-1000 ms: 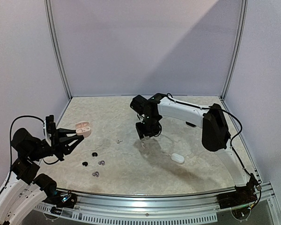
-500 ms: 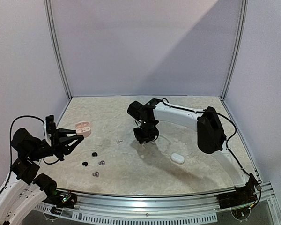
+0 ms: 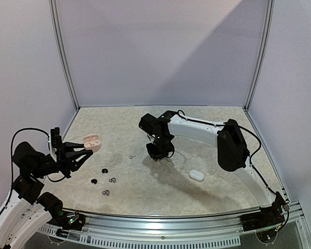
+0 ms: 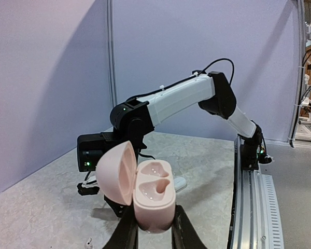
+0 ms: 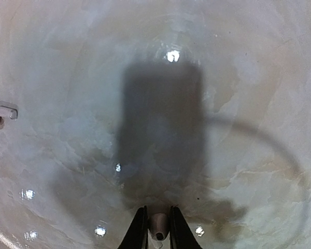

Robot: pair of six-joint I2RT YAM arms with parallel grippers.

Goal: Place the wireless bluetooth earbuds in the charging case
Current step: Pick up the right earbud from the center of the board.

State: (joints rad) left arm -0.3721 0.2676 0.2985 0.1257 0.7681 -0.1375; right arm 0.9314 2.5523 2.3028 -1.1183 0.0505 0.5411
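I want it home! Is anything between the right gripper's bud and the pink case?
Yes, the other earbud, on the table. The earbud sits in the right gripper; tabletop separates it from the open pink case in the left gripper.

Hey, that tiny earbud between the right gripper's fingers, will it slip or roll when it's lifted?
Probably slippery: the earbud looks smooth and glossy, and only the fingertips of the right gripper pinch it. It is rounded and tiny, so it would likely roll on the polished table if dropped.
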